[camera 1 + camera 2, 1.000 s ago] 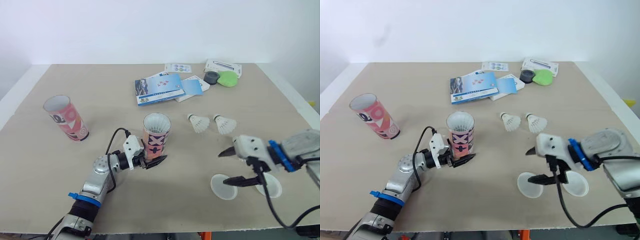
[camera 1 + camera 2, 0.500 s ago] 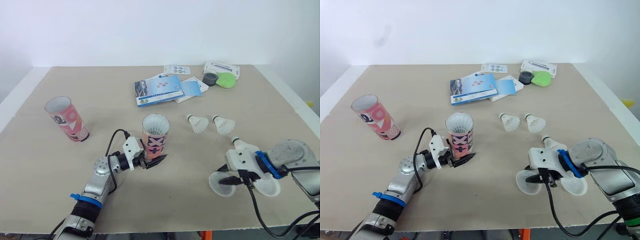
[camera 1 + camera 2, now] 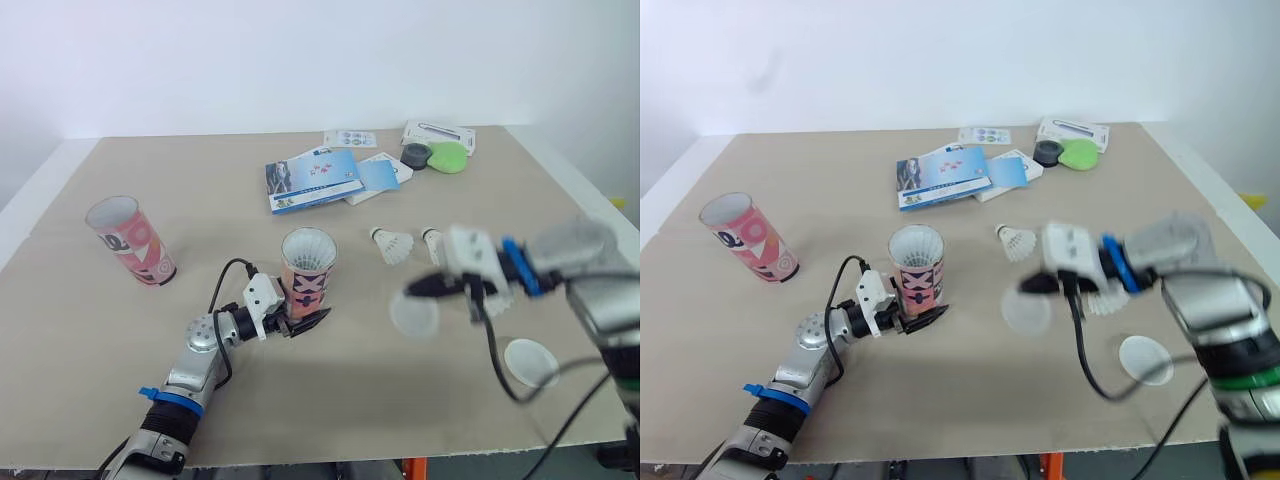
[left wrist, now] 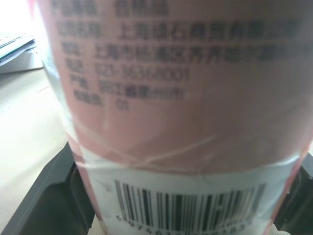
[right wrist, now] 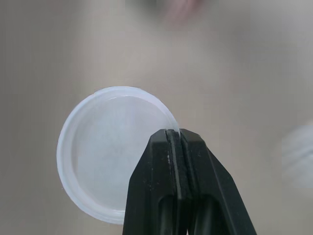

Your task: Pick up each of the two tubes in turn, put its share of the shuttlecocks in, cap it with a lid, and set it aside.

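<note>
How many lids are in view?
2. One lid is pinched by its rim in the right gripper, in the air; the second lid lies flat on the table to its right.

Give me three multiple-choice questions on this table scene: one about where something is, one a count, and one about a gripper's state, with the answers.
1. Where is the loose lid?
A. on the table
B. on the booklets
C. on the green pad

2. How many tubes are there?
A. one
B. two
C. three

3. The right gripper is:
A. open
B. shut on a lid
C. shut on a shuttlecock

Answers:
1 A, it lies flat on the bare top.
2 B, one is in the left gripper and another stands far left.
3 B, its fingers pinch the rim.
</note>
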Motion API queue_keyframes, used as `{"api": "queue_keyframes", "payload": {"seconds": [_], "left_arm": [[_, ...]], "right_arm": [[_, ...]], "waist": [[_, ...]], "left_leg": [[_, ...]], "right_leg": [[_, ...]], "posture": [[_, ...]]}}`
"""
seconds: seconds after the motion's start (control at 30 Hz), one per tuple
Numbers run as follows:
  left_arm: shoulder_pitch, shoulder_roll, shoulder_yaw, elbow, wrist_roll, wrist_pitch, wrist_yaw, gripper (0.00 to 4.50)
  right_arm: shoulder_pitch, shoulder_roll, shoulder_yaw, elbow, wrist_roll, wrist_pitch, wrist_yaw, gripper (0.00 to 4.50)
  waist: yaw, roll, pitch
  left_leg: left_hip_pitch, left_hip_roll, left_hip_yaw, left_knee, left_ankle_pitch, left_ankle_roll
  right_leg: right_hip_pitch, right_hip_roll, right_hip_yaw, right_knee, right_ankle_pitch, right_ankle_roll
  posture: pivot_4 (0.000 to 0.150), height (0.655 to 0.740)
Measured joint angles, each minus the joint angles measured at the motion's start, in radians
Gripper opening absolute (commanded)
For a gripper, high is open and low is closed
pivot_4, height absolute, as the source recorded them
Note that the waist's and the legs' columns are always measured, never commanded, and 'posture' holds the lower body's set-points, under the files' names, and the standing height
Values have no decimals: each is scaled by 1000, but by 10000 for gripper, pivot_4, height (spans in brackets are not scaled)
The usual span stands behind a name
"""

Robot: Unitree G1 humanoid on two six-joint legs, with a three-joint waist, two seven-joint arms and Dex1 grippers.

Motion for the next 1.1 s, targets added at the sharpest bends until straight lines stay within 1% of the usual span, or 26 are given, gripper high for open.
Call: {"api": "queue_keyframes", "payload": {"seconds": [0.07,0.2,0.27,0.37,0.6,0.7,1.1], "left_arm": [[-2,-3,-6,-2,0,-1,0,40040],[-6,-1,-7,-1,3,-11,-1,40040],[-7,-2,-8,-1,4,-11,0,40040],[-6,-1,-8,-3,6,-12,1,40040],[-2,3,-6,-5,6,-13,11,40040],[-2,2,-7,-5,7,-14,12,40040],[-2,2,-6,-3,8,-16,12,40040]], "right_arm": [[-112,32,-16,-2,31,42,-9,420],[-348,170,14,25,57,102,-58,420],[-376,192,28,24,57,106,-62,420],[-394,228,74,34,50,115,-65,420],[-421,249,160,28,2,114,-59,420],[-409,252,213,25,-49,84,-61,420],[-408,281,249,35,-131,29,-65,420]], "waist": [[4,-2,0],[5,1,-1],[7,1,-1],[6,1,-1],[5,1,-1],[5,1,-1],[5,1,-1]], "left_leg": [[-1,0,-2,-1,0,0],[-4,1,-2,-4,-1,0],[-5,1,-5,-3,-1,0],[-5,1,-5,-3,-1,0],[-5,1,-5,-3,-1,0],[-5,1,-5,-3,-1,0],[-5,1,-5,-3,-1,0]], "right_leg": [[0,0,-2,-1,-1,-1],[-2,0,-3,-1,-2,-2],[-2,0,-5,-3,-2,-3],[-2,0,-5,-3,-2,-2],[-2,0,-5,-3,-2,-2],[-2,0,-5,-3,-2,-2],[-2,0,-5,-3,-2,-2]], "posture": [[1500,7400],[1500,7400],[1500,7400],[1500,7400],[1500,7400],[1500,7400],[1500,7400]]}}
